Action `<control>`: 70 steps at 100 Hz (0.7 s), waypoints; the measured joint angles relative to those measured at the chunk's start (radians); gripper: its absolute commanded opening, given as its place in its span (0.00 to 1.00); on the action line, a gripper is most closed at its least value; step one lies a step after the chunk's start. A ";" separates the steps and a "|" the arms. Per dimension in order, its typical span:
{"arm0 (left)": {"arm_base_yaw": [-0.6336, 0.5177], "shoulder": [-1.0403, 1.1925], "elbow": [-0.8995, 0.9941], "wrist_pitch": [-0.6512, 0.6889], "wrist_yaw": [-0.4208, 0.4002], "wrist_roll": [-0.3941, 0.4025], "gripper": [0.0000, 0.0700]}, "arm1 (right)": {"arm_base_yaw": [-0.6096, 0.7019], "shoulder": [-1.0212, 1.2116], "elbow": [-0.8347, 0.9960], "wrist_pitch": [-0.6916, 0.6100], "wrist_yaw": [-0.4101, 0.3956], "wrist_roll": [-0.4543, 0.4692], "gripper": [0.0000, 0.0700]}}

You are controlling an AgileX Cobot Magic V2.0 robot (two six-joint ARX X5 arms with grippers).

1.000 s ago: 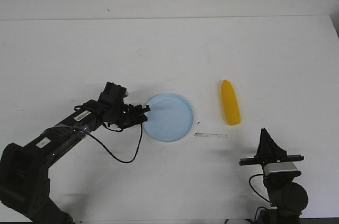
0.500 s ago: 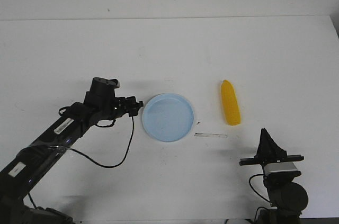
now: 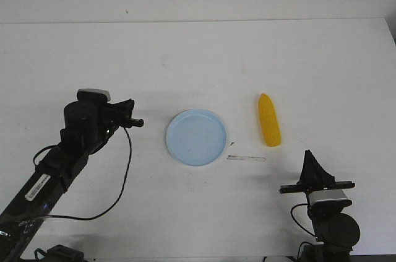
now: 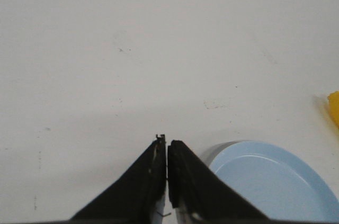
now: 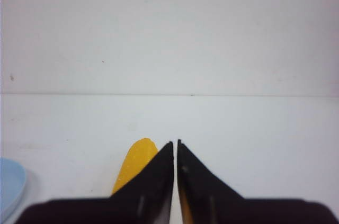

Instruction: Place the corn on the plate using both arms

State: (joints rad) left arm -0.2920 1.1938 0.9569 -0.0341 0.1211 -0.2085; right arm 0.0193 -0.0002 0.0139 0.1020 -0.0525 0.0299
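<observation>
The pale blue plate lies empty on the white table, near the middle. The yellow corn lies flat to its right, pointed end away from me, not touching it. My left gripper is shut and empty, a short gap left of the plate's rim. In the left wrist view the shut gripper has the plate beside it and a bit of corn at the frame edge. My right gripper is shut and empty, nearer me than the corn. In the right wrist view the gripper partly hides the corn; the plate's rim shows.
A thin dark strip lies on the table between the plate and my right arm. The table's far edge meets a white wall. The table's right edge shows at the far right.
My left gripper has drawn back to the left from the plate's left rim, and its arm has swung left. The plate, the corn and the right arm have stayed put.
</observation>
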 measured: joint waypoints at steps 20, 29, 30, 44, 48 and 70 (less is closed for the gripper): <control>0.059 -0.163 -0.179 0.201 0.000 0.070 0.00 | 0.000 0.000 0.000 0.000 0.000 0.000 0.02; 0.099 -0.233 -0.246 0.251 0.000 0.096 0.00 | 0.000 0.000 0.000 0.000 0.000 0.000 0.02; 0.104 -0.240 -0.253 0.252 0.000 0.098 0.00 | 0.000 0.000 0.000 0.000 0.000 0.000 0.02; 0.161 -0.341 -0.334 0.246 -0.003 0.115 0.00 | 0.000 0.000 0.000 0.000 0.000 0.000 0.02; 0.175 -0.370 -0.352 0.243 -0.003 0.116 0.00 | 0.000 0.000 0.000 0.000 0.000 0.000 0.02; 0.260 -0.537 -0.430 0.208 -0.003 0.117 0.00 | 0.000 0.000 0.000 0.000 0.000 0.000 0.02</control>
State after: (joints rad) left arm -0.0319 0.6571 0.5274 0.1741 0.1184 -0.0914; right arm 0.0193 -0.0002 0.0139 0.1020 -0.0525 0.0299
